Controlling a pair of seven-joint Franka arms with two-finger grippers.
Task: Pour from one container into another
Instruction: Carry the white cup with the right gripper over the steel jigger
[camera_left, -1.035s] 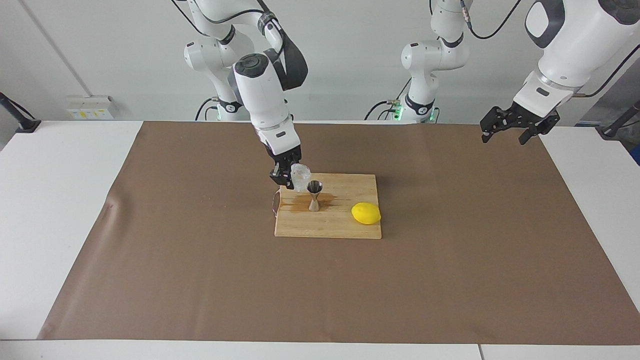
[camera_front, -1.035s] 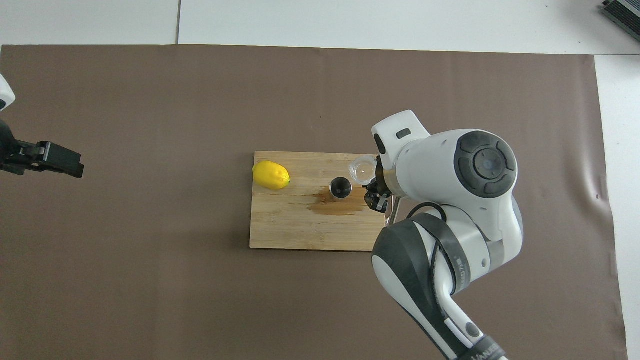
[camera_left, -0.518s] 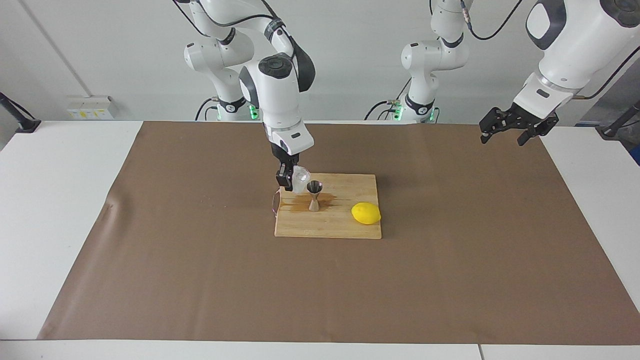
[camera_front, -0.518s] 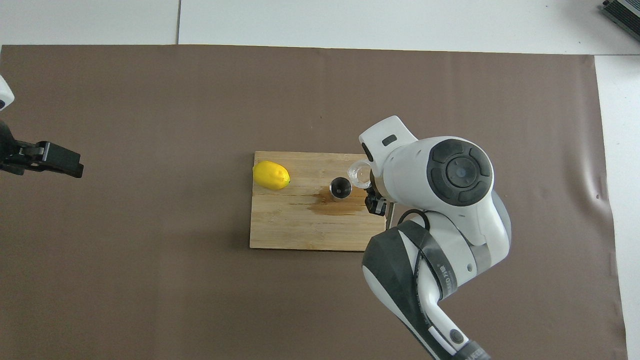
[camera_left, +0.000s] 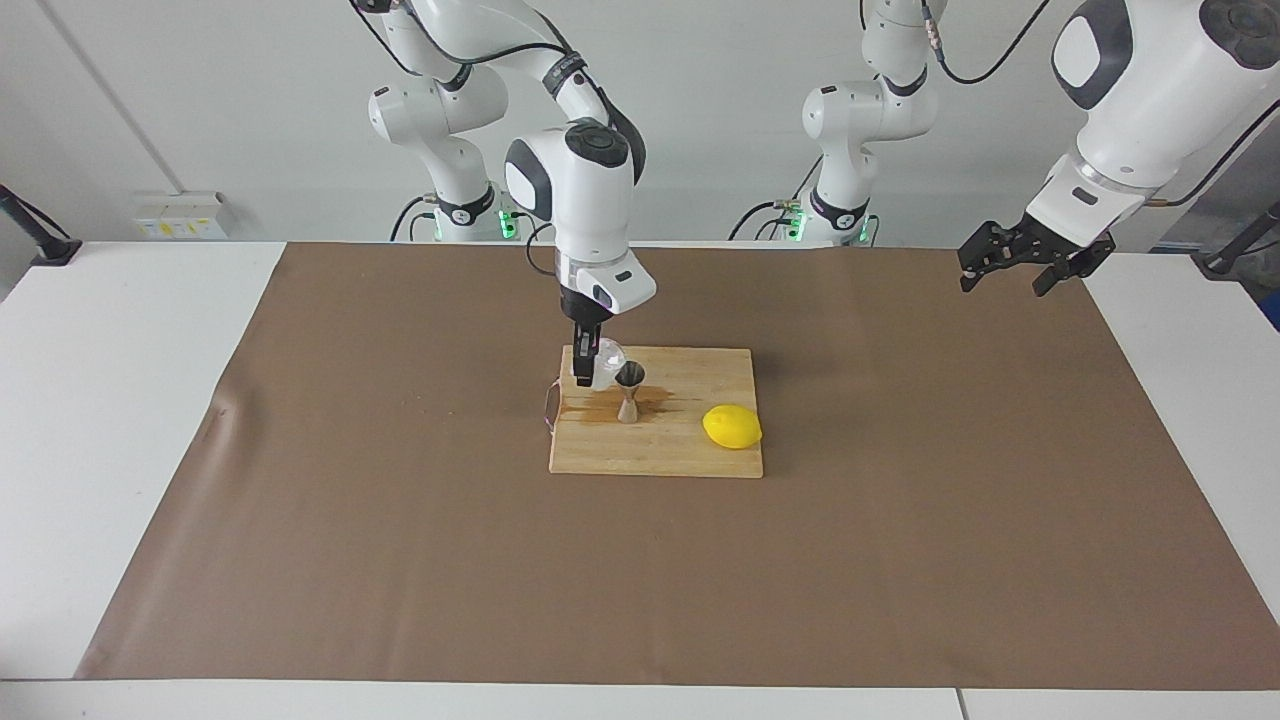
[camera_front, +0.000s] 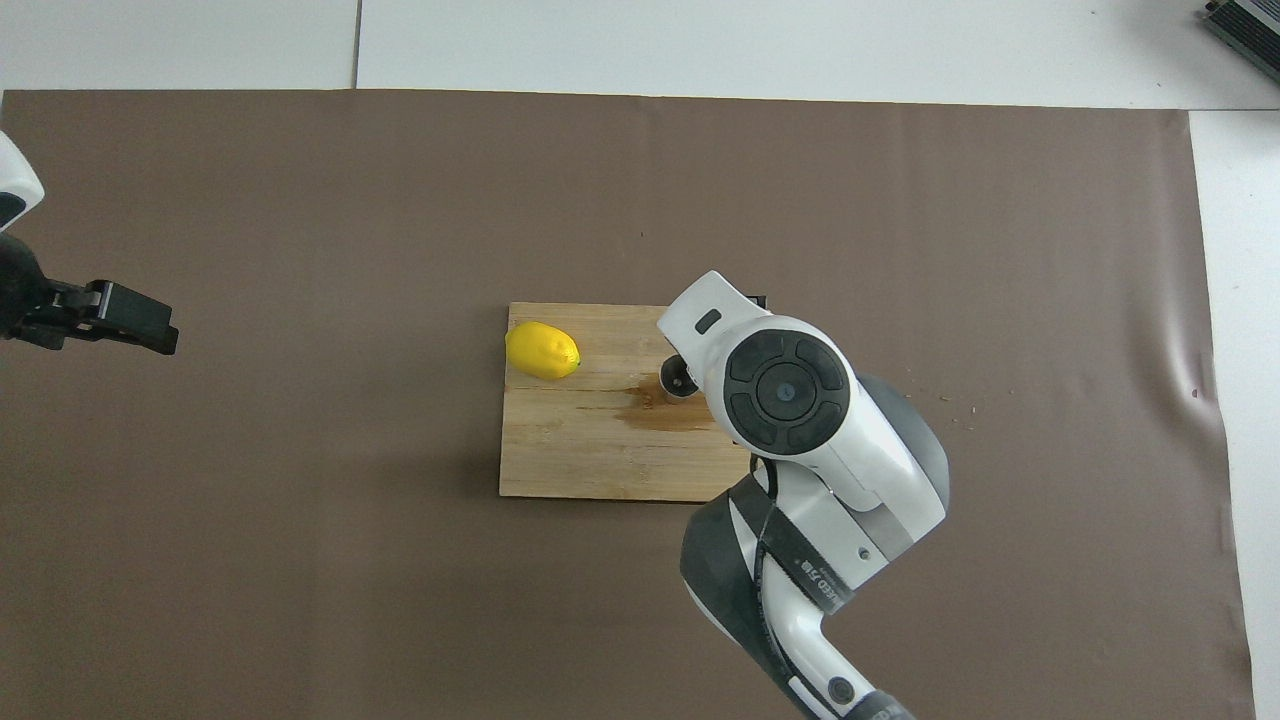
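meanwhile, right gripper (camera_left: 585, 368) at frame centre, clamped on tilted glass tumbler (camera_left: 606, 361) beside steel jigger (camera_left: 629, 391) on cutting board (camera_left: 655, 450); left gripper (camera_left: 1020, 262) upper right, spread.

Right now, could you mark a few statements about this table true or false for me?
1. The right gripper holds the glass tumbler tipped beside the steel jigger. True.
2. The lemon lies on the brown paper. False: it lies on the cutting board.
3. The left gripper grips the jigger. False: it hangs empty, jaws open, at the left arm's end of the table.
4. A wet stain marks the board by the jigger. True.
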